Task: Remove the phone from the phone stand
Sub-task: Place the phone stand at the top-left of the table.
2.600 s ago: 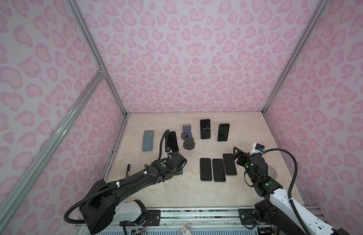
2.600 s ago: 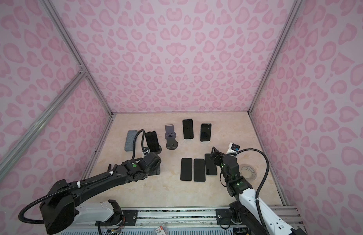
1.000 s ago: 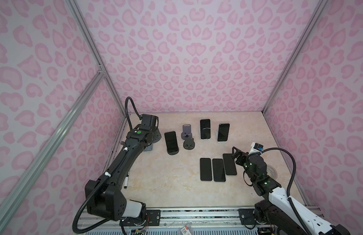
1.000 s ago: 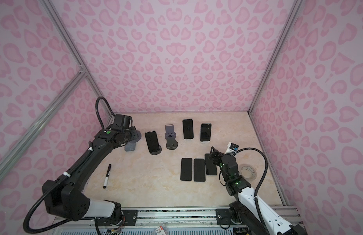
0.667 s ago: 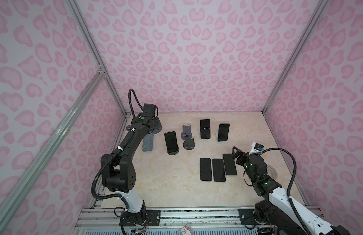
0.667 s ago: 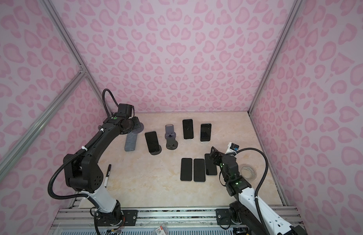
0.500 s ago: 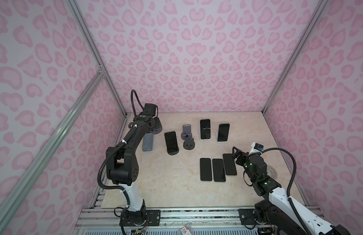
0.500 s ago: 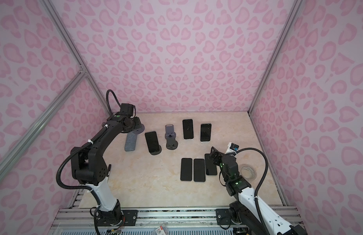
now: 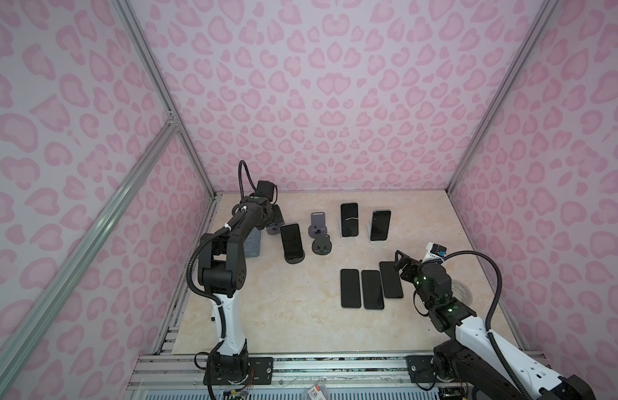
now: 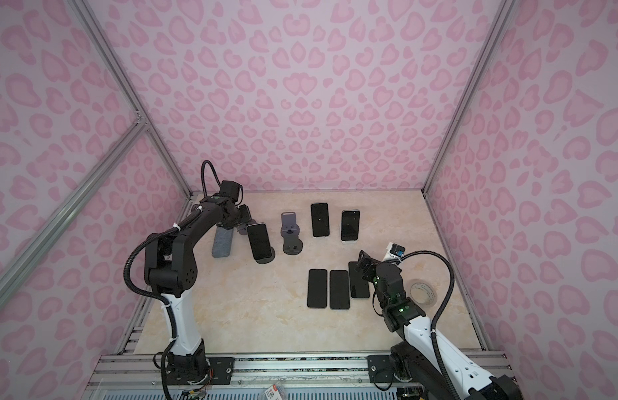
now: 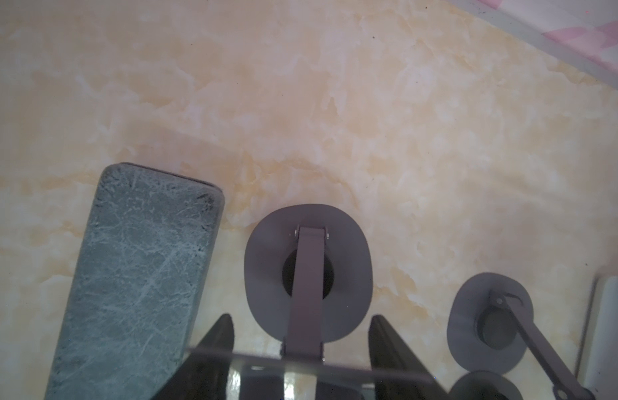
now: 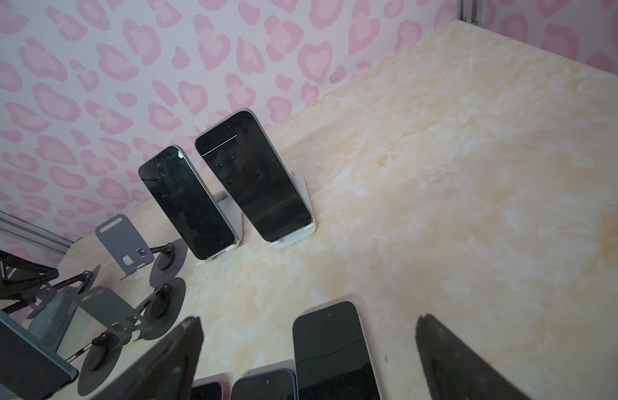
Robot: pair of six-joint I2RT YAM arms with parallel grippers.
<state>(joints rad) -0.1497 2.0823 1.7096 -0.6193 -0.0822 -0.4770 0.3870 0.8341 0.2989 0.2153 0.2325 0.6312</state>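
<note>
The phone [image 9: 291, 241] is a dark slab leaning back on a dark grey phone stand, whose round foot [image 9: 294, 259] shows below it at the back left in both top views. My left gripper [image 9: 278, 221] sits just behind the phone's top edge, closed on another grey stand. In the left wrist view its black fingers [image 11: 221, 332] stand apart and the edge of the held stand's plate crosses in front of them, reaching past both. My right gripper [image 9: 399, 264] is open at the right front, low over a flat phone [image 12: 330, 349].
A grey-green marbled block [image 9: 254, 244] lies left of the stand. The held stand's base [image 11: 307, 273] shows under my left gripper, and empty grey stands [image 9: 319, 230] are to the right. Two phones rest on white stands [image 9: 349, 220] at the back. Three phones [image 9: 370, 289] lie flat; a tape roll [image 10: 422, 292] is near the right wall.
My left arm has swung from the front of the table to the back left and now sits behind the phone's top edge. The right arm has not moved.
</note>
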